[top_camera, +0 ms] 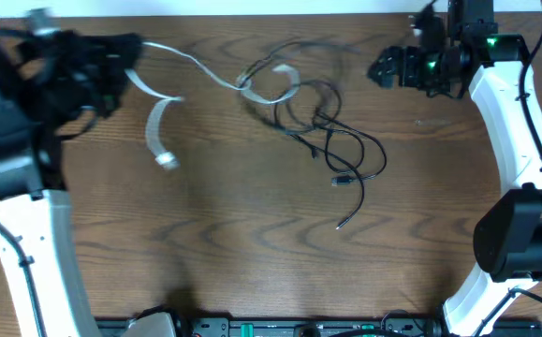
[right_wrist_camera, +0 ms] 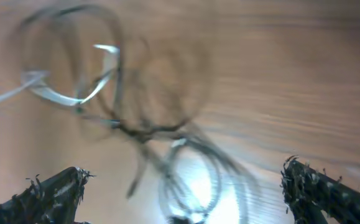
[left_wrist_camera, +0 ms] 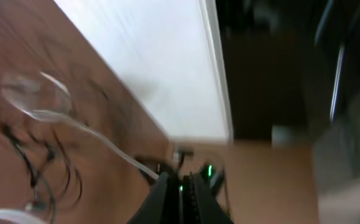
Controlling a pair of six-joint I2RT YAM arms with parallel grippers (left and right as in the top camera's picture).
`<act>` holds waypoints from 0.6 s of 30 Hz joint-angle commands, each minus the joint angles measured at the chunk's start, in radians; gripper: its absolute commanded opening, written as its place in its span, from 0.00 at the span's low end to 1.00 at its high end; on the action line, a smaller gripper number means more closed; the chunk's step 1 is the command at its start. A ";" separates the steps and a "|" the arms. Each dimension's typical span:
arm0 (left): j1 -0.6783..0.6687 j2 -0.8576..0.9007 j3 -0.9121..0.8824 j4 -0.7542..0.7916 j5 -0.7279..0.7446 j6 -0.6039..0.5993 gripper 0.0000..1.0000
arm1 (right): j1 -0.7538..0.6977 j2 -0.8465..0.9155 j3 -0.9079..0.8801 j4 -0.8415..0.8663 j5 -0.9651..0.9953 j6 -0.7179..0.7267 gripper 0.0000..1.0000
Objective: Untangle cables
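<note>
Left claw [top_camera: 125,58] is gripping the white cable [top_camera: 200,67] at far left. The cable is running right into the black cables [top_camera: 331,131], tangled mid-surface [top_camera: 233,243]. Right claw [top_camera: 383,68] is hanging released, nearer the tangle, which is lying leftward and toward the bases.

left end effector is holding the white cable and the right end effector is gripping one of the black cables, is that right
Not quite. The left end effector does hold the white cable, but the right end effector grips nothing. The right wrist view shows its fingers wide apart and empty, with the black cables lying loose on the table beyond them.
</note>
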 commanded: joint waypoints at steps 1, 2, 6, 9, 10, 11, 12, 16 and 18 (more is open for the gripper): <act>-0.132 -0.001 0.019 0.001 -0.027 0.068 0.07 | 0.036 0.008 0.000 -0.016 -0.393 -0.187 0.99; -0.167 0.002 0.019 0.001 -0.050 0.067 0.07 | 0.046 0.008 0.000 -0.023 -0.455 -0.224 0.99; -0.288 0.006 0.019 0.041 -0.098 0.027 0.08 | 0.105 0.008 0.000 -0.035 -0.591 -0.350 0.99; -0.354 0.005 0.019 0.156 -0.077 -0.071 0.07 | 0.159 0.008 0.000 -0.002 -0.576 -0.366 0.99; -0.371 0.005 0.019 0.207 -0.070 -0.101 0.07 | 0.175 0.008 0.000 0.008 -0.577 -0.366 0.99; -0.386 0.005 0.019 0.255 -0.068 -0.130 0.07 | 0.192 0.008 0.000 0.018 -0.577 -0.365 0.99; -0.402 0.005 0.019 0.314 -0.068 -0.162 0.07 | 0.212 0.008 0.000 0.029 -0.577 -0.362 0.99; -0.418 0.005 0.019 0.453 -0.103 -0.276 0.07 | 0.289 0.008 0.000 0.043 -0.578 -0.344 0.99; -0.417 0.005 0.019 0.456 -0.123 -0.291 0.07 | 0.306 0.008 0.000 0.047 -0.579 -0.344 0.99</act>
